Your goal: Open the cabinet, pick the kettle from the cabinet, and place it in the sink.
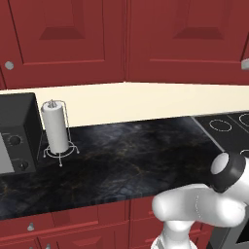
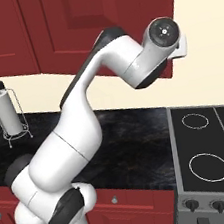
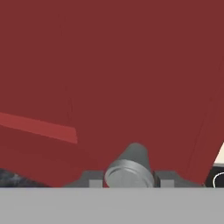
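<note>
The cabinet is the tall dark red wall unit above the counter, and its raised-panel door stands partly open. Its round silver knob sits right between my fingertips, which press against both of its sides. My gripper is shut on that knob. In the right base view the hand is raised to the door's lower right corner, and in the left base view its tip shows at the right edge against the cabinet. The kettle is hidden and the sink is out of view.
A dark marble counter runs below. On it stand a paper towel holder and a black microwave at the left. A black cooktop lies at the right. Red under-counter drawers line the front.
</note>
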